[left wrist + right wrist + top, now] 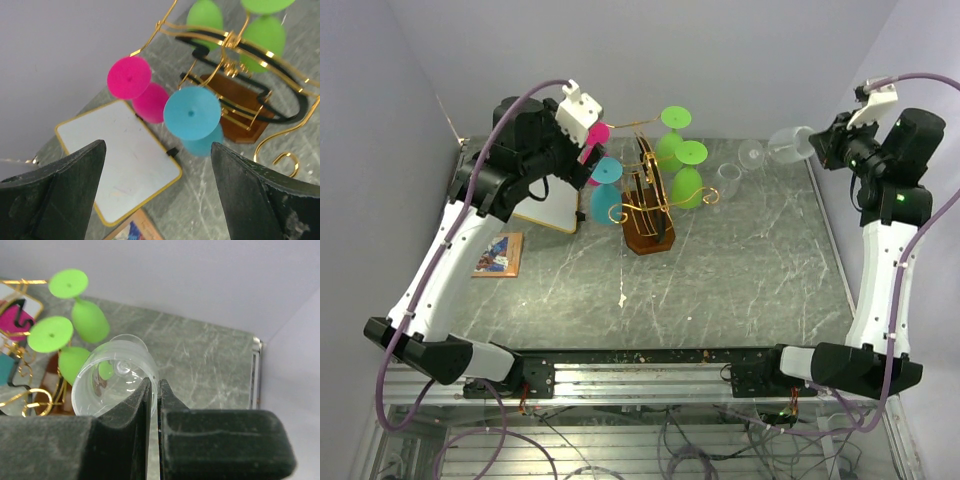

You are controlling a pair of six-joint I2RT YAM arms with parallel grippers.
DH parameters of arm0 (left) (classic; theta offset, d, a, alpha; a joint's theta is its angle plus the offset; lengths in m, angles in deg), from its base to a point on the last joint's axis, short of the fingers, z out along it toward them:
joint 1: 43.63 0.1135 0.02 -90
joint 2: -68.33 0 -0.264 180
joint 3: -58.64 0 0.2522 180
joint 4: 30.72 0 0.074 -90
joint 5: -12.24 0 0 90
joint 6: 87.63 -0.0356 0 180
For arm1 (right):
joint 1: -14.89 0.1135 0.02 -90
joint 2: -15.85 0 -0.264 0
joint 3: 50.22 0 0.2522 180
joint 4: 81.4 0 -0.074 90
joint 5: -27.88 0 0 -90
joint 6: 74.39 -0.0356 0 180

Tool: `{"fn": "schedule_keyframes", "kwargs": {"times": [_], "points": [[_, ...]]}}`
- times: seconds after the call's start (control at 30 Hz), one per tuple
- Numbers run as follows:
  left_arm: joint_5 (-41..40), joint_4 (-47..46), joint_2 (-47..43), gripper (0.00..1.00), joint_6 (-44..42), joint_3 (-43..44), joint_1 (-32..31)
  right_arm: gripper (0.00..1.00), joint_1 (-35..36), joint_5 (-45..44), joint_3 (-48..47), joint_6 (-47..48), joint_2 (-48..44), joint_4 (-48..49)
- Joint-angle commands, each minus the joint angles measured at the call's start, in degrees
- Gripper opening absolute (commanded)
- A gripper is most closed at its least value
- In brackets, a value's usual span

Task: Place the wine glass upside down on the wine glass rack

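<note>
The gold wire wine glass rack [645, 190] stands on its brown base [648, 238] at the back middle. A pink glass [597, 133], a blue glass [606, 195] and two green glasses [672, 135] hang on it upside down. My right gripper [817, 143] is shut on the rim of a clear wine glass [788, 143], held on its side in the air right of the rack. In the right wrist view the fingers [154, 382] pinch the glass wall [110, 375]. My left gripper [157, 145] is open and empty, just left of the pink glass [129, 77].
One clear glass stands on the table right of the rack. A yellow-framed whiteboard [552, 208] and a small picture card [498, 253] lie at the left. Grey walls close in the back and sides.
</note>
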Motion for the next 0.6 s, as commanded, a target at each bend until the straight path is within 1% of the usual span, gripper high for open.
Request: {"fn": "schedule_keyframes", "kwargs": {"times": [0.0,0.13,0.23,0.37,0.47,0.57], "points": [[8.52,-6.94,1.94,0.95,8.56,4.6,0.4,0.0,1.57,3.99,-3.97,-7.4,1.39,9.36],[15.14,-10.78,4.28,0.93,16.2,8.64,0.36,0.0,5.69,4.18,-7.65,-10.76,4.07,12.28],[18.84,-14.12,6.37,0.9,24.77,10.63,0.36,0.0,10.51,3.16,-11.54,-11.51,6.62,12.43],[20.71,-18.38,8.44,0.88,33.95,10.57,0.36,0.0,14.43,6.2,-14.84,-14.47,9.21,14.69],[20.88,-19.89,9.45,0.86,39.35,10.19,0.36,0.0,16.56,8.5,-17.35,-15.98,10.65,15.54],[21.41,-21.23,10.01,0.86,42.9,9.69,0.36,0.0,17.84,10.83,-18.41,-17.34,11.58,16.08]]}}
